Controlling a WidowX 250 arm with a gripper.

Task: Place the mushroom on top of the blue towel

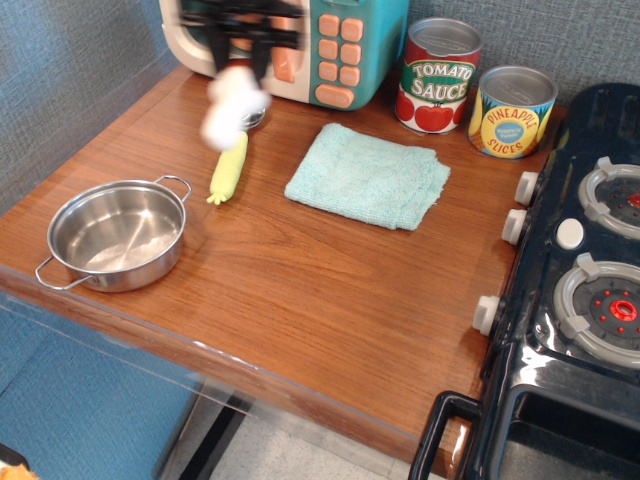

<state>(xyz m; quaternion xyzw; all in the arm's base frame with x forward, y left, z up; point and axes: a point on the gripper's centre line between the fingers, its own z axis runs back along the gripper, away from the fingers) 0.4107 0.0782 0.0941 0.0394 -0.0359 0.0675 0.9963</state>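
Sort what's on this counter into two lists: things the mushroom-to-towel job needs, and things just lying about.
Needed: mushroom, blurred, hanging from the gripper; blue towel.

Lying about: spoon, steel pot, toy microwave, tomato sauce can, pineapple can, toy stove.

Counted on the tabletop: two cans, one towel, one pot, one spoon, one toy microwave.
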